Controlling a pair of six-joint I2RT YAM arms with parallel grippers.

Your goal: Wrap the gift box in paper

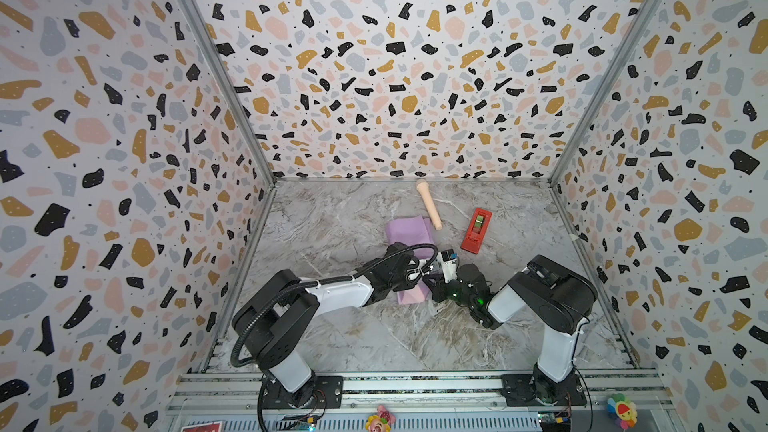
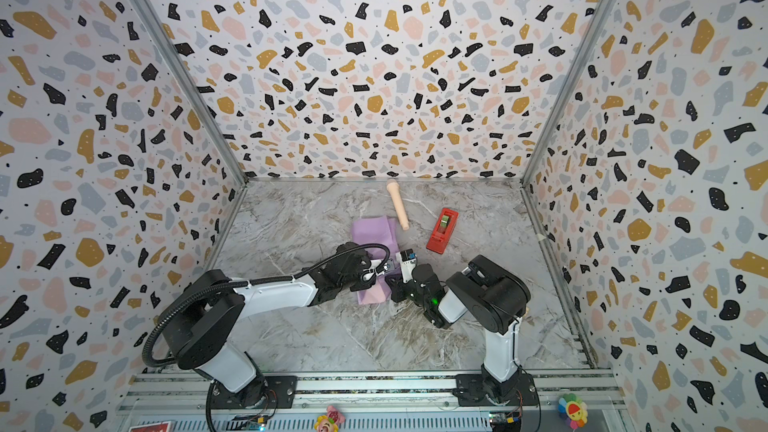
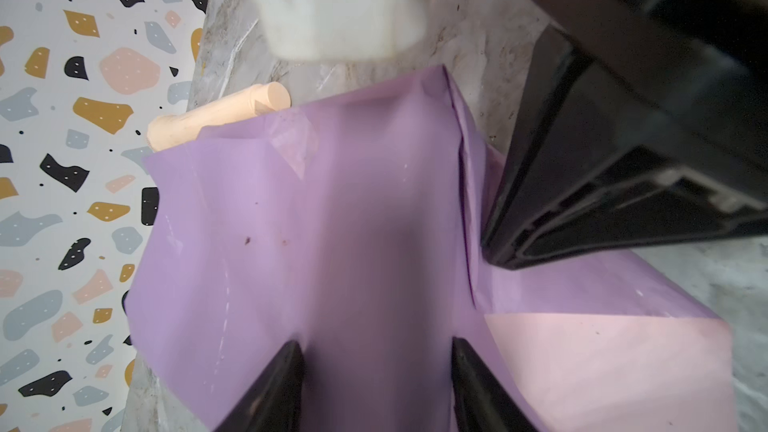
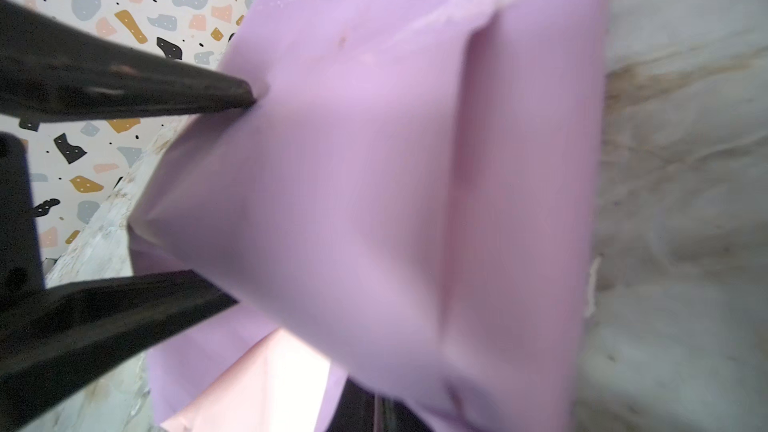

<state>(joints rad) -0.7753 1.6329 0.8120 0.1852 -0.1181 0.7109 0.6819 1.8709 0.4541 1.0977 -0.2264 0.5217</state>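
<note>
The paper [image 1: 407,232] lies mid-table with its lilac face up and is folded over the gift box, which is hidden under it. In the left wrist view the lilac paper [image 3: 374,201] forms a boxy shape, and a pale pink flap [image 3: 602,367] lies beside it. My left gripper [image 3: 376,351] has its black fingers on either side of the covered box, closed on it through the paper. My right gripper [image 4: 384,413] is shut, with a lilac fold of the paper [image 4: 374,160] running from its jaws. In both top views the left gripper [image 1: 422,270] and right gripper [image 1: 430,280] meet over the sheet.
A beige toy microphone [image 1: 429,204] lies just behind and to the right of the paper, with a small gap between them. A red tape dispenser [image 1: 476,230] sits to the right of it. Patterned walls [image 1: 124,160] enclose the marble table on three sides.
</note>
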